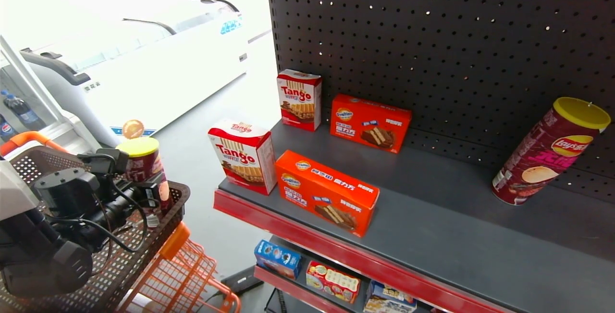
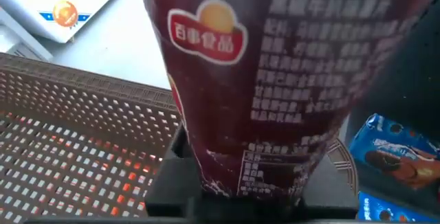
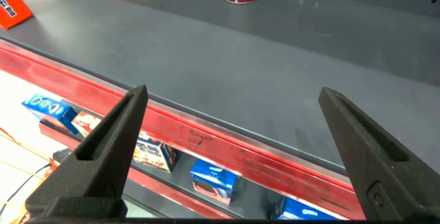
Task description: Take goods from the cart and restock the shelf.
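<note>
One maroon chip can (image 1: 143,161) with a yellow lid stands upright over the cart's mesh basket (image 1: 178,195), clamped low on its body by the left tool (image 1: 153,192), probably so it can go base-first onto the shelf (image 1: 456,226) beside the matching can (image 1: 545,154) standing near the pegboard (image 1: 432,39). That tool's jaws are closed snugly on it; the right tool (image 3: 232,93) gapes wide and empty before the shelf's red edge.

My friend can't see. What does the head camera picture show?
The left gripper holds a yellow-lidded dark red chip can above the cart. Beside it, a grey shelf carries two wafer boxes, two orange boxes and another chip can.
</note>
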